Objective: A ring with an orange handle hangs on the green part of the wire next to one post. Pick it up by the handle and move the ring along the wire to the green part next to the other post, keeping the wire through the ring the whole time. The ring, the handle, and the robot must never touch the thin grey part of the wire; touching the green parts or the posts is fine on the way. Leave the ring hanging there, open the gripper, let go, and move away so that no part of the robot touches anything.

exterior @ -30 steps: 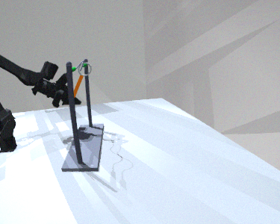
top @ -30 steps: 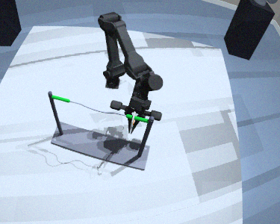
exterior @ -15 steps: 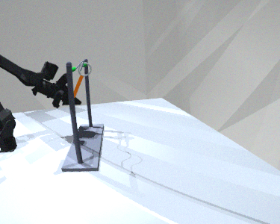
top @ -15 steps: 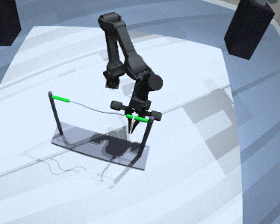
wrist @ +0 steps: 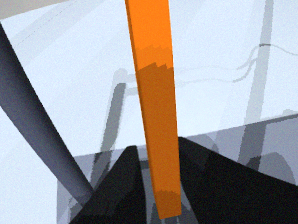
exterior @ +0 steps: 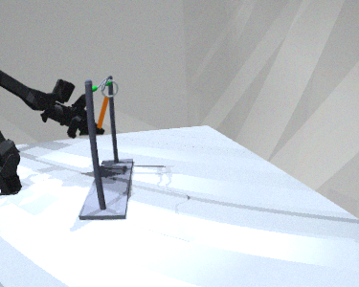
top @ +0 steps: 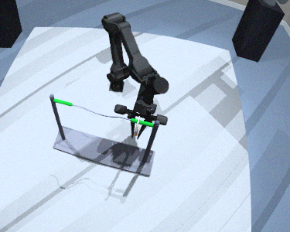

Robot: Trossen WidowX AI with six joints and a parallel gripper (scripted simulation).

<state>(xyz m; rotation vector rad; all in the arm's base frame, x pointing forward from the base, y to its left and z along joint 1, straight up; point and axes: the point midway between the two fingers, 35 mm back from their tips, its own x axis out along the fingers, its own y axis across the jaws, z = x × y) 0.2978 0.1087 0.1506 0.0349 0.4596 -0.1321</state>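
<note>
The ring is around the right green part of the wire, beside the right post of the top view. Its orange handle slants down from the ring toward the arm. My gripper is slightly open, with the handle's lower end between its fingers. The wrist view shows a gap between the left finger and the handle; the right finger is very close, and contact there cannot be told.
The thin grey wire runs left from the ring's green part to the other green part at the left post. The posts stand on a flat base. The right post is close beside the fingers.
</note>
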